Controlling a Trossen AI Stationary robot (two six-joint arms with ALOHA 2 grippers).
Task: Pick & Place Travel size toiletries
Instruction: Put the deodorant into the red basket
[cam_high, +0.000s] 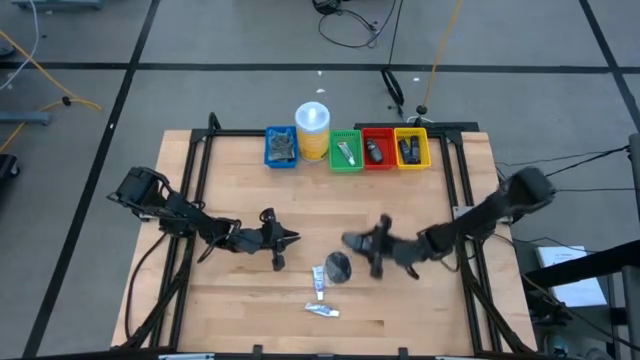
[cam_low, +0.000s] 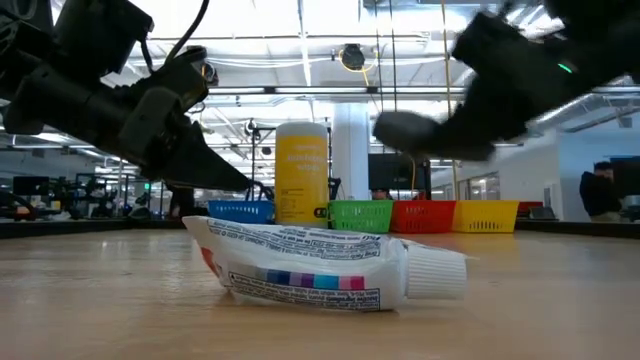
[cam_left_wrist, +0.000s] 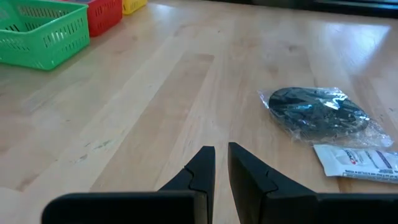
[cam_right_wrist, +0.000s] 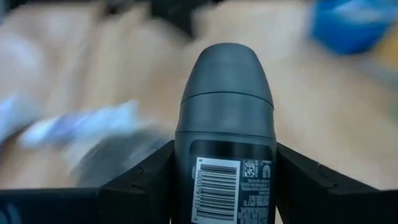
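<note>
My right gripper (cam_right_wrist: 224, 163) is shut on a dark oblong container (cam_right_wrist: 224, 106) and hangs above the table's middle (cam_high: 366, 243). Just on its near side, a flat grey disc in clear wrap (cam_high: 338, 266) lies on the wood. Two thin white tubes (cam_high: 318, 282) (cam_high: 322, 310) lie flat nearer the near edge. One of them fills the foreground of the low view (cam_low: 330, 265). My left gripper (cam_left_wrist: 221, 163) is shut and holds nothing. It hovers left of the disc (cam_left_wrist: 314, 112), seen in the high view (cam_high: 287, 240). My right gripper pinches the dark container between its two fingers (cam_right_wrist: 140, 180), on the lower body by the barcode label (cam_right_wrist: 224, 180). The fingers lie along it, coming about level from the table's right. Its rounded cap end (cam_right_wrist: 227, 65) sticks out past the fingertips. The container is lifted clear of the table (cam_low: 410, 130).
Along the far edge stand a blue bin (cam_high: 281, 147), a yellow cylinder with a white lid (cam_high: 313, 130), then green (cam_high: 345, 148), red (cam_high: 378, 148) and yellow (cam_high: 411, 148) bins, each with items inside. Bare wood lies between the bins and both grippers.
</note>
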